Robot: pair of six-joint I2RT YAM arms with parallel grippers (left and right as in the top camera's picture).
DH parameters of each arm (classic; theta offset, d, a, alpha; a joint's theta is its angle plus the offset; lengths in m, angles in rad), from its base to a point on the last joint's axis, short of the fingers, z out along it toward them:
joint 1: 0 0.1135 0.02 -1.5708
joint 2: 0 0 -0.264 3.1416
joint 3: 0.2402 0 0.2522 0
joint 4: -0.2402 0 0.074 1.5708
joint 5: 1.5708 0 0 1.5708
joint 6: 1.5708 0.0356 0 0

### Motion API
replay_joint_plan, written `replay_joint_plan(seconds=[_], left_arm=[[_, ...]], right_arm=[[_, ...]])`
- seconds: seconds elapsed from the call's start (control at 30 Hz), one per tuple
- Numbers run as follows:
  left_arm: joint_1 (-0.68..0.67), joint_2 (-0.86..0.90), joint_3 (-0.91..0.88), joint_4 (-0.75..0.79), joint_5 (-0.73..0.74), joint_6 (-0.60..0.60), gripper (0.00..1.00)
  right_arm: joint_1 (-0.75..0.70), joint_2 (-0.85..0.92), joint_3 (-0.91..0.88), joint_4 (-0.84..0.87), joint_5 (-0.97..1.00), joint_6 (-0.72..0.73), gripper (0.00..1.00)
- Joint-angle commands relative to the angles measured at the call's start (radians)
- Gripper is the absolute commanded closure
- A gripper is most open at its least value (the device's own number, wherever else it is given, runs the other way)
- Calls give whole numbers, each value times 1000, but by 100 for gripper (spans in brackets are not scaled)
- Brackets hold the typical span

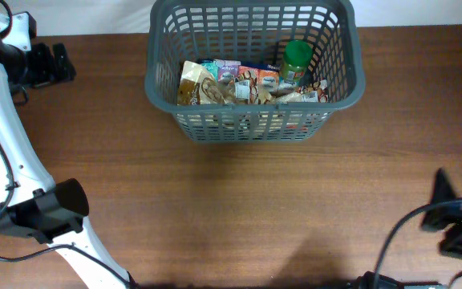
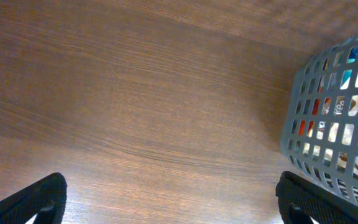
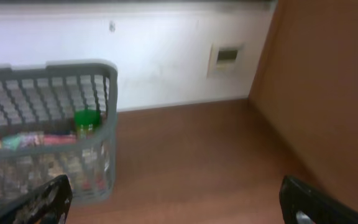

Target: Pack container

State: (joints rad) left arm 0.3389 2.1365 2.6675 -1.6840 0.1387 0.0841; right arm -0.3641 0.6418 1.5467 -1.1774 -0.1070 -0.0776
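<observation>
The dark grey slotted basket stands at the far middle of the table. Inside it lie several snack packets and a green-lidded jar. My left gripper is at the far left, well apart from the basket, open and empty. In the left wrist view its fingers are spread over bare wood, with the basket wall at the right. My right gripper is at the near right, open and empty. In the right wrist view its fingers are spread, with the basket and jar at the left.
The brown wooden table stretches between the basket and the front edge. A white wall with a socket plate stands behind the table. The white left arm runs along the left side.
</observation>
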Motion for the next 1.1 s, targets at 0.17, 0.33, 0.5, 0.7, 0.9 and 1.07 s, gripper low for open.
replay_joint_plan(seconds=[0.17, 0.33, 0.5, 0.7, 0.9, 1.07], left_arm=[[2, 8, -2, -1, -4, -13, 1], [2, 8, -2, -1, -4, -12, 1], [2, 8, -2, -1, -4, -13, 1], [2, 8, -2, -1, -4, -13, 1], [2, 8, -2, -1, -4, -13, 1], [2, 8, -2, -1, -4, -13, 1]], right_arm=[[-2, -107, -214, 3, -154, 12, 1], [-2, -106, -283, 5, -170, 11, 1], [-1, -109, -481, 105, -200, 12, 1], [33, -174, -911, 601, -285, 12, 1], [203, -396, -1285, 890, -306, 12, 1], [220, -533, -1375, 912, -317, 12, 1]])
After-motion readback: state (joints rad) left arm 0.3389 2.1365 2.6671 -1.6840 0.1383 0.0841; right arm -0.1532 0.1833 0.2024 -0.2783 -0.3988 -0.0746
